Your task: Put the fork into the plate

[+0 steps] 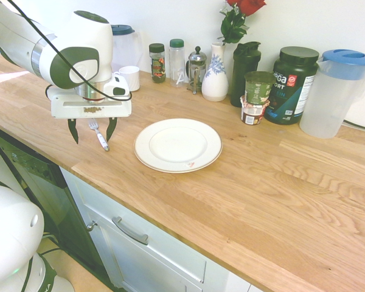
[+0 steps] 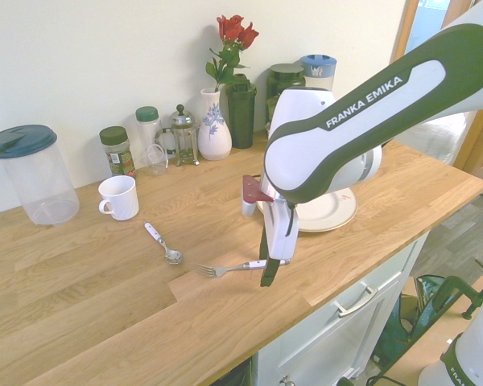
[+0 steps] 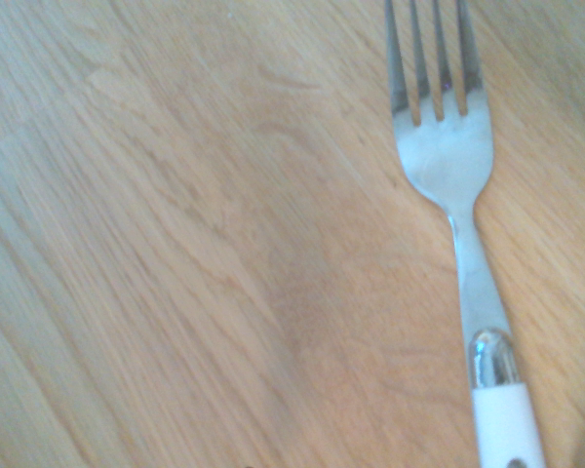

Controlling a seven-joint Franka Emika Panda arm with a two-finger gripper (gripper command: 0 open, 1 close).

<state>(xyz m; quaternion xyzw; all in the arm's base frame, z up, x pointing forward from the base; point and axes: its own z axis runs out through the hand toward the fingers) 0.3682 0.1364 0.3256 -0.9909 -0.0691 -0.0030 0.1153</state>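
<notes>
The long light-brown wooden countertop [image 1: 261,207] carries everything here. Above its near-left part in the first exterior view, the white and dark-green robot arm [image 1: 79,36] reaches in from 10 o'clock. The round white gold-rimmed plate [image 1: 177,143] lies at 3 o'clock from the two-fingered gripper [image 1: 92,142] in that view, well apart from it. The gripper's dark fingers point down and stand wide apart, with nothing clamped.

The silver metal fork with a white handle [image 1: 103,140] lies flat on the wood, off the plate. From the first exterior side it shows between the fingers, tines toward 11 o'clock and handle toward 5; the coming grip probably turns on lining the jaws up across that slim handle. In the second exterior view, the smaller silver spoon with a white handle [image 2: 172,256] lies at 10 o'clock from the fork, just beside it.
</notes>
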